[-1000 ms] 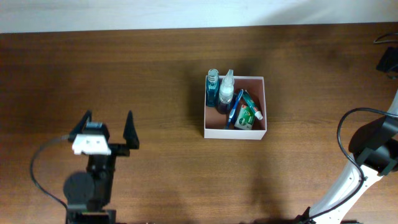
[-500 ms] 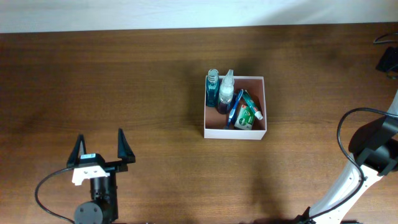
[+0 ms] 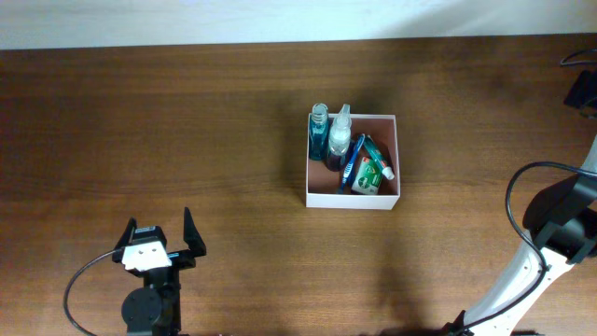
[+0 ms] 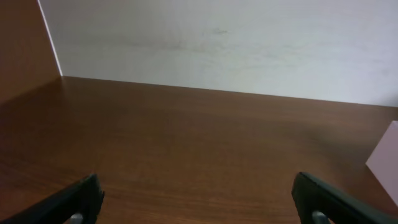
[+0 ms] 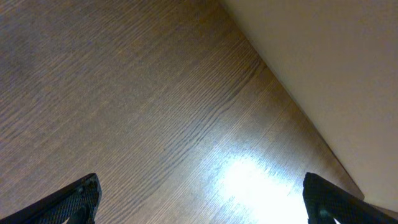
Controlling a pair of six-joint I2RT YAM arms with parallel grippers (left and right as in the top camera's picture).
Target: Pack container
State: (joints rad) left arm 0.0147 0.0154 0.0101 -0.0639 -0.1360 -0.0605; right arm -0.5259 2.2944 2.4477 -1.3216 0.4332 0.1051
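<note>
The container, a white-walled box with a pinkish-brown inside, sits right of the table's middle. Standing in it are a blue bottle and a clear spray bottle. A blue toothbrush and a green-and-white toothpaste box lie beside them. My left gripper is open and empty near the front left, far from the box. In the left wrist view the left gripper frames bare wood, with a corner of the container at the right edge. My right gripper is open over bare table.
The right arm and its black cable stand at the far right edge. A black part of that arm shows at the back right corner. A pale wall runs along the table's back edge.
The left arm has drawn back toward the table's front edge, its gripper open throughout. The container and its contents have not moved.
</note>
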